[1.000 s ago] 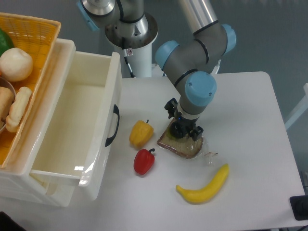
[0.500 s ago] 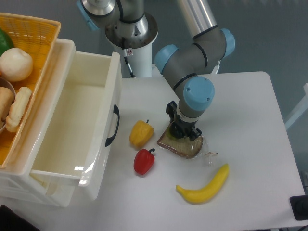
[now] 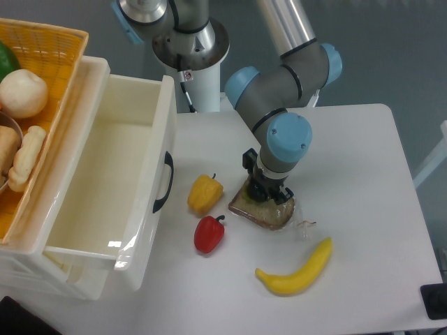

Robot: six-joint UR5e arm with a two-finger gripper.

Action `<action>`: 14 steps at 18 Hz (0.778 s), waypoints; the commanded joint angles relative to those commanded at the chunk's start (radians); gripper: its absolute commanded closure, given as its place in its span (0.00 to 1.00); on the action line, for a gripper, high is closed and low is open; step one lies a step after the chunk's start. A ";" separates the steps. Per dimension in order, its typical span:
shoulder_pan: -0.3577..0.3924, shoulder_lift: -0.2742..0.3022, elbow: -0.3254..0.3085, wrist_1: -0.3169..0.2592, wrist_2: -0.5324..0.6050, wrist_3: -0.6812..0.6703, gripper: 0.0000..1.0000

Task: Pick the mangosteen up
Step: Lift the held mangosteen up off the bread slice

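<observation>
A: Where is the small, near-black round mangosteen?

B: I cannot see it plainly. The black two-finger end effector [image 3: 268, 192] is down over the plastic-wrapped brown bread slice [image 3: 264, 212], and whatever dark thing sits between the fingers is hidden by the wrist above. The fruit is probably there, on the bread, but that is my judgement.

A: Is the end effector wide or narrow?

B: I cannot tell; the fingers merge into one dark mass from here, so whether they grip anything is unknown.

A: Why does the arm stand so steeply?

B: Likely so the fingers drop straight onto a small round fruit without sweeping its neighbours. The yellow bell pepper [image 3: 204, 193] and red bell pepper [image 3: 209, 234] lie just beside the bread, the yellow banana [image 3: 297, 269] nearer the front of the white desk [image 3: 363, 167].

A: And the open white plastic drawer [image 3: 112, 181]?

B: Well apart on the left, beneath a yellow woven basket [image 3: 49, 49].
</observation>
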 joint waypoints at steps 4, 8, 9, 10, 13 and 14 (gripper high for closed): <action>0.017 0.008 0.037 -0.011 -0.002 0.006 0.82; 0.026 0.012 0.067 -0.015 -0.005 0.008 0.82; 0.028 0.012 0.080 -0.015 -0.005 0.006 0.82; 0.031 0.012 0.092 -0.015 -0.006 0.005 0.82; 0.048 0.014 0.138 -0.015 -0.029 0.000 0.87; 0.048 0.012 0.164 -0.015 -0.040 0.000 0.88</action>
